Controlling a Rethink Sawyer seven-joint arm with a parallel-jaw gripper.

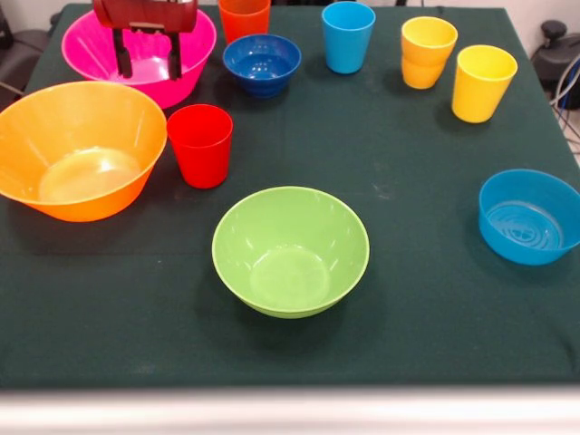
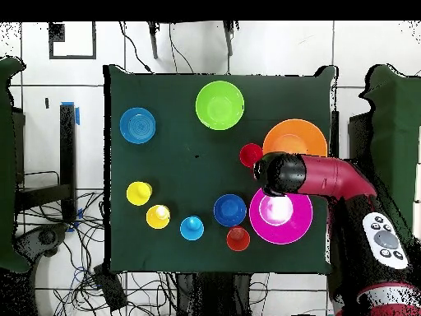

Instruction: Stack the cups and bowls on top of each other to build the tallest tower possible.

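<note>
Glossy plastic bowls (image 1: 290,251) (matt cloth (image 1: 408,308)).

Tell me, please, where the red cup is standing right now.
In the front view the red cup stands upright left of centre, right beside the orange bowl and in front of the pink bowl.

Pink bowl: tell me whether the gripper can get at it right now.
Probably yes. The gripper hangs open right over the pink bowl, which stands empty with nothing on it; the red cup and orange bowl stand clear beside it.
</note>
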